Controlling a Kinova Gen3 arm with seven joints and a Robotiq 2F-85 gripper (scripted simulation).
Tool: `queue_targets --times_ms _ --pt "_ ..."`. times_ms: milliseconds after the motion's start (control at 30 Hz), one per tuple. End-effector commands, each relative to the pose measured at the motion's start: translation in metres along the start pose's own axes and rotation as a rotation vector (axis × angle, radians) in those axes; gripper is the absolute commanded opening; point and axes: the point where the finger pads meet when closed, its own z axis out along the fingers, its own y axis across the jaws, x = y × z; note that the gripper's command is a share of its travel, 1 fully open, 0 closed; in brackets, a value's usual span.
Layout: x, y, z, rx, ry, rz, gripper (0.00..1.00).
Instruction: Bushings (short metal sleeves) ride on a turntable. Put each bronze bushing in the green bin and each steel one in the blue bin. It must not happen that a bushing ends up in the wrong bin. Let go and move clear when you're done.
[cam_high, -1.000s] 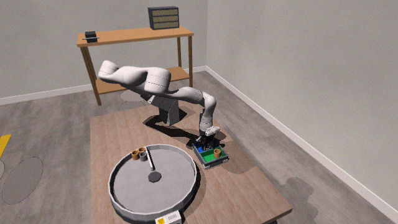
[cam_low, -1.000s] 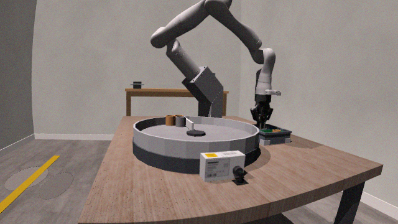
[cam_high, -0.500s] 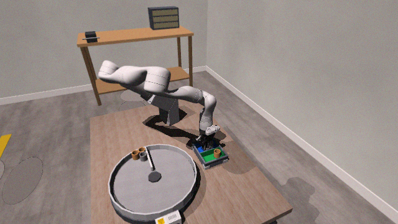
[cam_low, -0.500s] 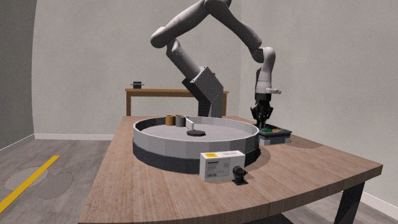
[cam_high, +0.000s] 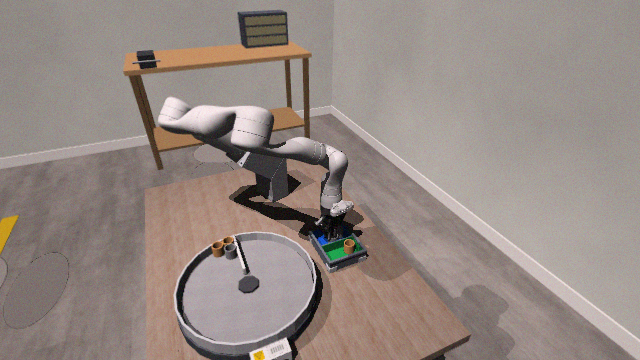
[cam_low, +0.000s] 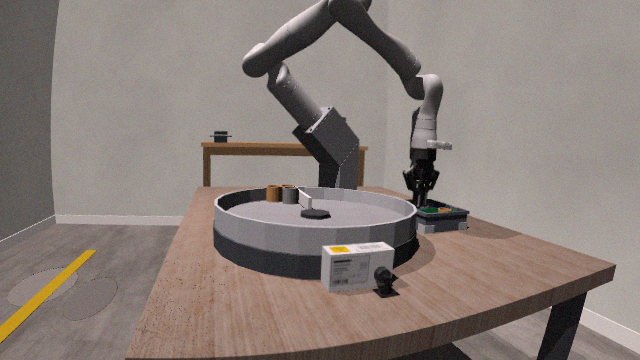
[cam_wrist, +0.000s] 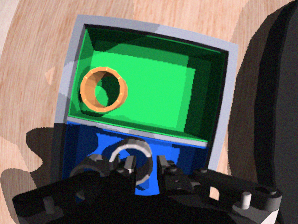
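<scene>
Top view: we see the worktop (cam_high: 395, 310) (cam_low: 240, 310) with the turntable (cam_high: 270, 315) (cam_low: 270, 235) beside its left edge; inside the turntable's rim, on the side toward the far left corner, two bronze bushings (cam_high: 217, 249) (cam_low: 272, 193) and a steel one (cam_high: 230, 251) (cam_low: 290, 195) stand clustered left of a white bar (cam_high: 241, 255) (cam_low: 304, 198). Near the right edge we have the green bin (cam_high: 332, 253) (cam_low: 428, 210) (cam_wrist: 155, 100), with one bronze bushing (cam_high: 349, 248) (cam_low: 444, 210) (cam_wrist: 123, 91) upright in it; the blue bin (cam_high: 322, 240) (cam_wrist: 187, 150) adjoins it on the side toward the far edge.

Our gripper (cam_high: 334, 235) (cam_low: 421, 202) (cam_wrist: 146, 166) points down over the blue bin; its fingers stand a little apart, pinching nothing that we can make out. Below them a steel ring-shaped bushing (cam_wrist: 131, 146) shows in the blue bin, partly hidden by one finger; toward the near edge, a white box (cam_high: 272, 351) (cam_low: 350, 272) stands just beside the turntable, a small black object (cam_low: 384, 281) in front of it.
</scene>
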Motion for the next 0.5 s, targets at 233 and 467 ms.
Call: queue_targets --times_ms 233,467 --pt "0.0012 -0.0004 -0.0034 0.001 0.003 0.0 0.19" --pt "0.0011 -0.0005 -0.0063 0.001 0.003 0.0 0.19"
